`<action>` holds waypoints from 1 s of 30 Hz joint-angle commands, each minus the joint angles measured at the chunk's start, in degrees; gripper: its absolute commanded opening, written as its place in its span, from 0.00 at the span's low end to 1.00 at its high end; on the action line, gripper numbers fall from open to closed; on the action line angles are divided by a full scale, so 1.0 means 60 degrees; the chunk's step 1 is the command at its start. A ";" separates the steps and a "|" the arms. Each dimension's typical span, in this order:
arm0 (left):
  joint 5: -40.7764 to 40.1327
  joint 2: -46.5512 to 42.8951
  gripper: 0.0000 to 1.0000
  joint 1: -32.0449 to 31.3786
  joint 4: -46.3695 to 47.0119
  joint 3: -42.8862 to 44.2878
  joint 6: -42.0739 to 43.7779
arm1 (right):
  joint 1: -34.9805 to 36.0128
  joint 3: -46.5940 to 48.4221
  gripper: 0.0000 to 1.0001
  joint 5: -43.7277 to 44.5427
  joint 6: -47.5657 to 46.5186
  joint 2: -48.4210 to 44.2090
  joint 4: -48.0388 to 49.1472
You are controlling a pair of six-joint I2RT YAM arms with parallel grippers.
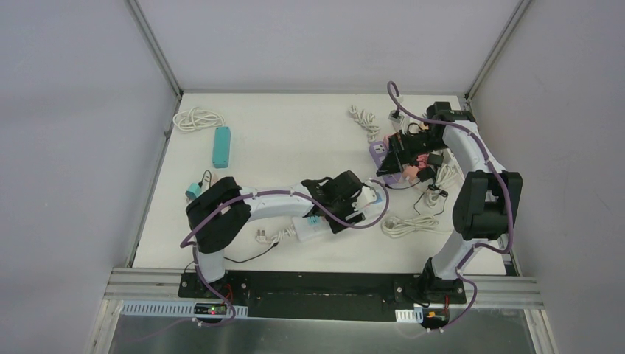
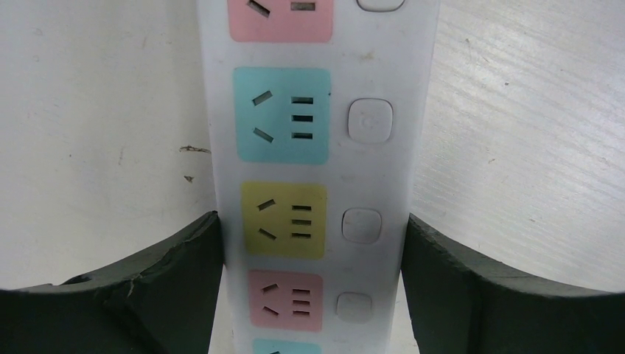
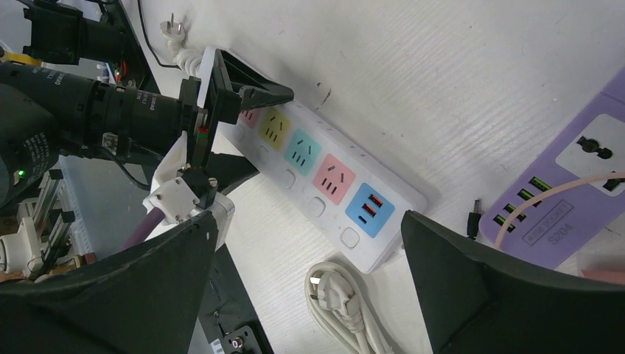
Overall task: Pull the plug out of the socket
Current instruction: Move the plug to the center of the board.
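Note:
A white power strip (image 2: 309, 147) with pink, blue and yellow sockets lies on the table, and no plug shows in the sockets in view. My left gripper (image 2: 311, 228) is shut on it, one finger (image 2: 184, 280) pressed against each long side. It also shows in the top view (image 1: 317, 225), as does the left gripper (image 1: 354, 199). A purple power strip (image 3: 575, 184) has a pink cable (image 3: 560, 193) running across it. My right gripper (image 3: 308, 228) hangs open and empty above the table, near the purple strip (image 1: 379, 153) in the top view (image 1: 394, 158).
A white plug with a coiled cord (image 3: 343, 299) lies near the white strip's end. A teal strip (image 1: 221, 145) and a white cable coil (image 1: 197, 118) lie at the back left. More cables and adapters (image 1: 431, 173) crowd the right side.

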 commanded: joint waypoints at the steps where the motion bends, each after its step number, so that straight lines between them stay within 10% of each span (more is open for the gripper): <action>1: -0.0798 -0.0468 0.00 0.0061 0.0031 -0.0398 -0.0117 | -0.0095 0.0328 1.00 -0.0379 -0.0076 -0.0100 0.0064; 11: -0.0268 -0.2495 0.00 0.2499 0.1763 -0.2304 -0.1912 | -0.0169 0.0226 1.00 -0.0398 0.0038 -0.0250 0.0248; 30: -0.5813 -0.0983 0.00 0.6849 0.1683 -0.0644 -0.4663 | -0.0200 0.0080 1.00 -0.0302 0.0278 -0.0430 0.0519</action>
